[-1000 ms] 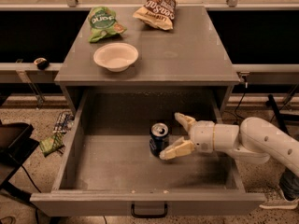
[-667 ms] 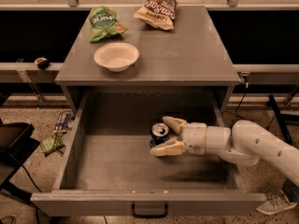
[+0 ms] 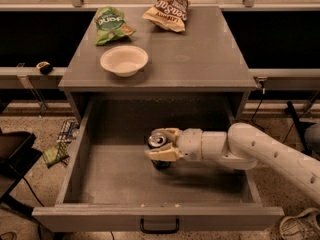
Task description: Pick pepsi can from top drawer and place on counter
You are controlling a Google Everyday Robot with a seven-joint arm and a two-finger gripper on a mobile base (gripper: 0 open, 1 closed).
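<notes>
The pepsi can [image 3: 158, 140] stands upright on the floor of the open top drawer [image 3: 155, 216], near its middle; its silver top and dark blue base show. My gripper [image 3: 163, 144] reaches in from the right, low inside the drawer. Its two pale fingers [image 3: 161, 155] sit on either side of the can, still closing, so the gripper is not yet shut on the can. The can still rests on the drawer floor. The counter [image 3: 200, 59] is the grey cabinet top above and behind the drawer.
On the counter stand a white bowl [image 3: 124, 60] at front left, a green chip bag [image 3: 111, 24] at back left and a brown chip bag [image 3: 167, 9] at the back middle. The drawer walls flank my arm [image 3: 260, 151]. Clutter [image 3: 60, 144] lies on the floor at left.
My gripper has moved left inside the drawer, from beside the can to around it, and its fingers have closed in on the can. The can has shifted a little left.
</notes>
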